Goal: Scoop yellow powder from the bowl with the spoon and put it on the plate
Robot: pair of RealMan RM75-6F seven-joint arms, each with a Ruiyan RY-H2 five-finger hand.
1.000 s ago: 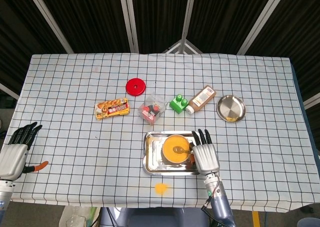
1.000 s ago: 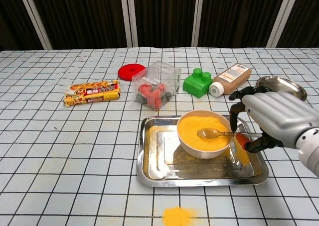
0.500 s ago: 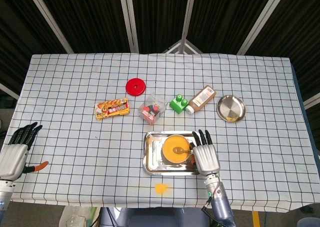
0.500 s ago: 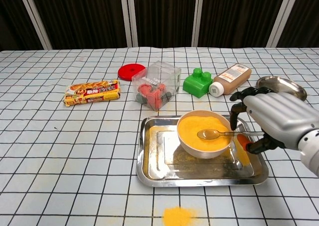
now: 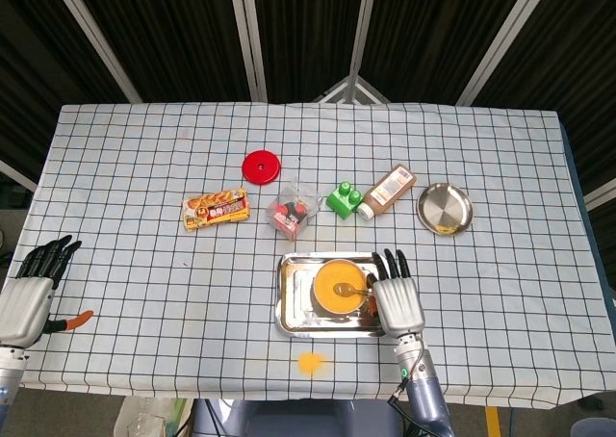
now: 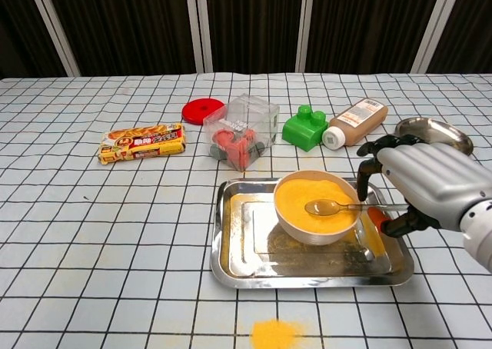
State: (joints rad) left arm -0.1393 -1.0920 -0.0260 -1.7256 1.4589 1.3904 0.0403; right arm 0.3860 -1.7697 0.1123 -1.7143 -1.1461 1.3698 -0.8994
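A white bowl [image 5: 339, 288] [image 6: 315, 205] full of yellow powder stands in a steel tray [image 5: 289, 307] [image 6: 224, 241]. A metal spoon [image 5: 346, 289] [image 6: 323, 207] lies level across the powder, its handle pointing right. My right hand [image 5: 397, 302] [image 6: 427, 184] sits at the bowl's right side and holds the handle between a curled finger above and the orange-tipped thumb below. The round steel plate [image 5: 445, 208] [image 6: 434, 132] lies at the far right, behind this hand. My left hand [image 5: 29, 297] rests open near the table's left edge, seen only in the head view.
Behind the tray stand a brown bottle [image 6: 355, 121], a green block [image 6: 305, 127], a clear box [image 6: 242, 130], a red lid [image 6: 202, 109] and a snack pack [image 6: 142, 142]. Spilled yellow powder [image 6: 275, 334] lies on the cloth in front of the tray, and more dusts the tray floor.
My right hand has shifted slightly to the right, and the spoon has moved a little with it. The left hand has not moved.
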